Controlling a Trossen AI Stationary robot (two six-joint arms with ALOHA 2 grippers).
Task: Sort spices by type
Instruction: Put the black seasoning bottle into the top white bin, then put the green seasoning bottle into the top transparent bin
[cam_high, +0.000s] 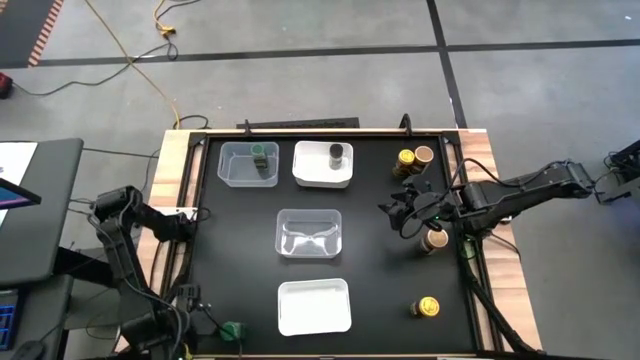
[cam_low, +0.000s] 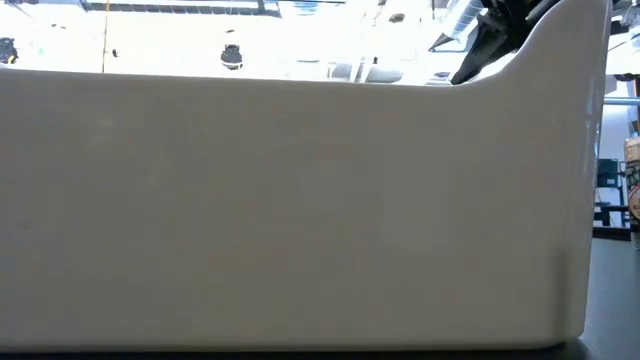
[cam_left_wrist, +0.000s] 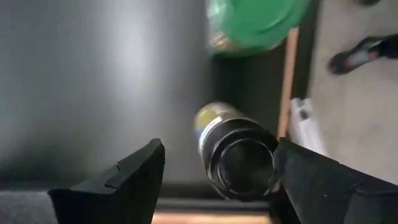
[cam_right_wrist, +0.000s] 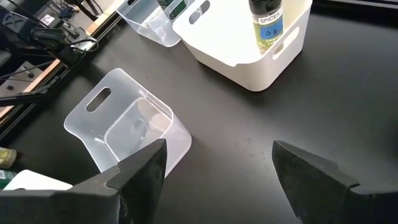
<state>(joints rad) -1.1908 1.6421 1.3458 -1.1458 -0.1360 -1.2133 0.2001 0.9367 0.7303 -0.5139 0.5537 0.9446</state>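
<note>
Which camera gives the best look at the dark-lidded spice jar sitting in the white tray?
The right wrist view: the dark-lidded jar shows close up, label readable, standing in the white tray. The high view shows it only small and from above. The low and left wrist views miss it.

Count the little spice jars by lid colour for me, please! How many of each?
Green-lid jars: 2
Dark grey-lid jars: 2
Tan-lid jars: 2
Yellow-lid jars: 2
Total: 8
</note>
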